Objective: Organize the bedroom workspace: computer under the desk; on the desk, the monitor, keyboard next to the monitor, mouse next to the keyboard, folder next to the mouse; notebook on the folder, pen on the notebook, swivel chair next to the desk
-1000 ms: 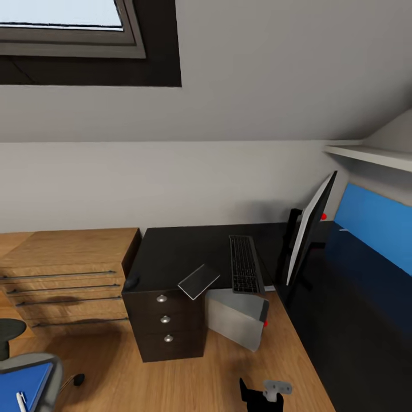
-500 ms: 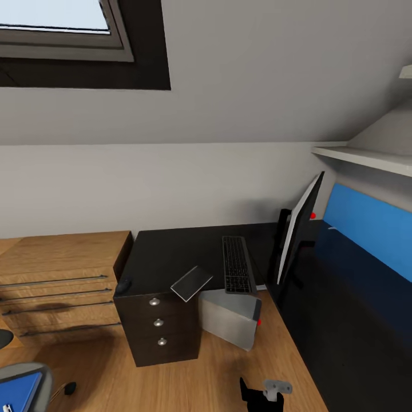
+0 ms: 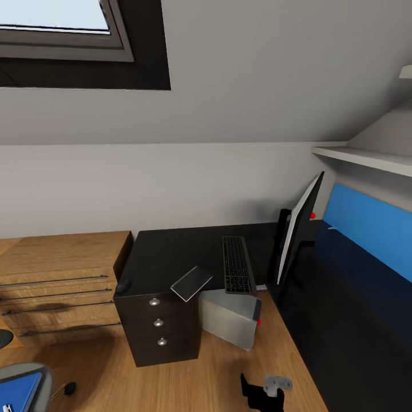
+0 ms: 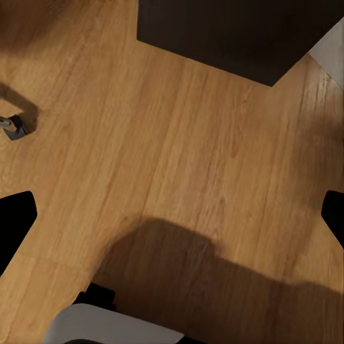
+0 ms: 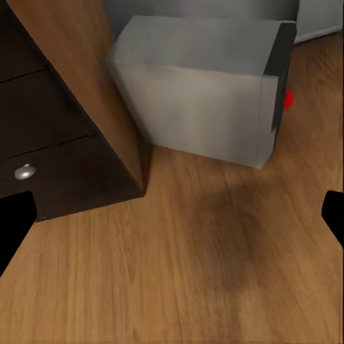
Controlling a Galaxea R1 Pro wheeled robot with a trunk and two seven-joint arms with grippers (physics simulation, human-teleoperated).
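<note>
Head view, nearest: the swivel chair (image 3: 20, 380) shows at the near left corner, and the blue folder (image 3: 17, 395) lies on its grey seat.
Right arm: a black and grey part of it shows at the near edge, right of centre; the right gripper (image 5: 172, 215) has its fingers (image 5: 14, 222) spread wide at the 2 sides of the right wrist view, with nothing between them.
Left gripper (image 4: 172, 222): its fingers (image 4: 14, 226) are likewise spread wide apart over the wood floor (image 4: 179, 158), holding nothing; a chair caster (image 4: 14, 125) stands on the floor.
Computer (image 3: 232, 317): the grey tower stands on the floor under the surface, tilted, just right of the drawer unit; a red dot marks its near right side.
Desk (image 3: 171, 252): black, with 3 drawers (image 3: 157, 323) with round silver knobs at its near left end.
Mouse (image 3: 123, 284): at the near left corner of the surface.
Notebook (image 3: 191, 282): at the near edge of the surface, overhanging it and tilted.
Keyboard (image 3: 237, 265): lies lengthwise near to far, right of the notebook.
Monitor (image 3: 297, 234): upright on the surface, just right of the keyboard, seen nearly edge-on.
Wooden drawer chest (image 3: 57, 274): left of the desk, against the wall.
Blue wall panel (image 3: 372, 226): far right, beyond the monitor, below a white shelf (image 3: 366, 157).
Skylight (image 3: 63, 34): far up on the left in the sloped ceiling.
</note>
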